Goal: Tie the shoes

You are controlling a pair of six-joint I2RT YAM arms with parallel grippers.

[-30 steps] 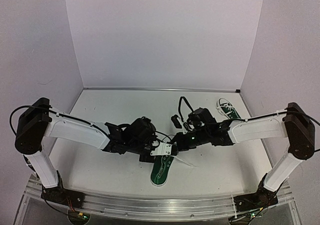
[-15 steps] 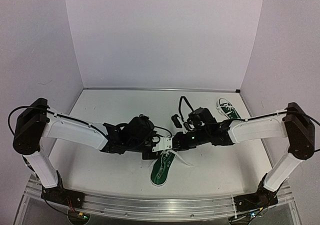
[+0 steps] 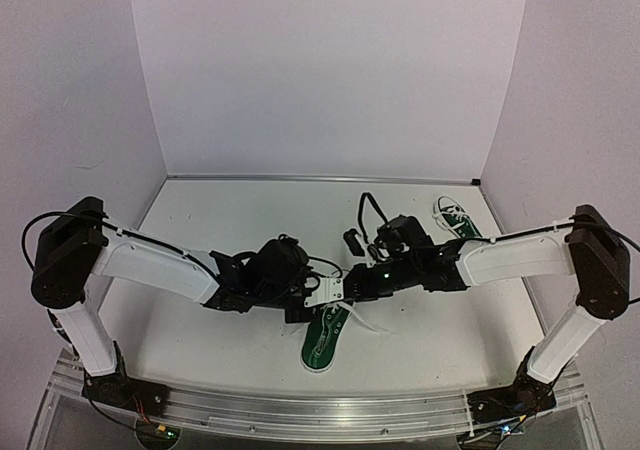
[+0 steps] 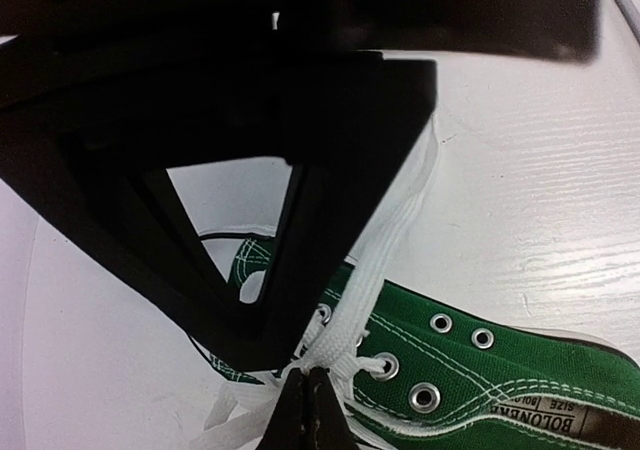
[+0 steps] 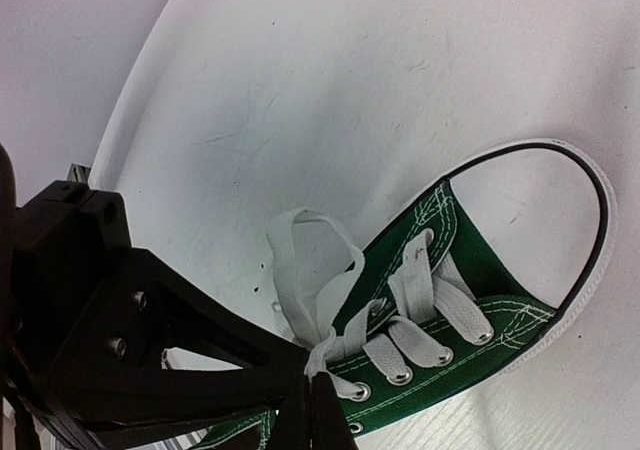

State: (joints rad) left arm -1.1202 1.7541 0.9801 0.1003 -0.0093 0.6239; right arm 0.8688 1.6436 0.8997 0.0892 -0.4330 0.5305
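White bench (image 3: 205, 342), lower centre: over the green sneaker (image 3: 322, 342), left hand (image 3: 322, 295) and right hand (image 3: 352, 286) are each pinched on its white lace (image 5: 287, 275), apparently for knotting.

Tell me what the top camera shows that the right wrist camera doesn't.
Only the top view shows the left arm beyond its gripper, the right arm and the second shoe near the far right corner. Only the right wrist view shows the metal eyelets, the white toe cap and its own fingers pinching the lace. Both show the near green shoe lying on the white table.
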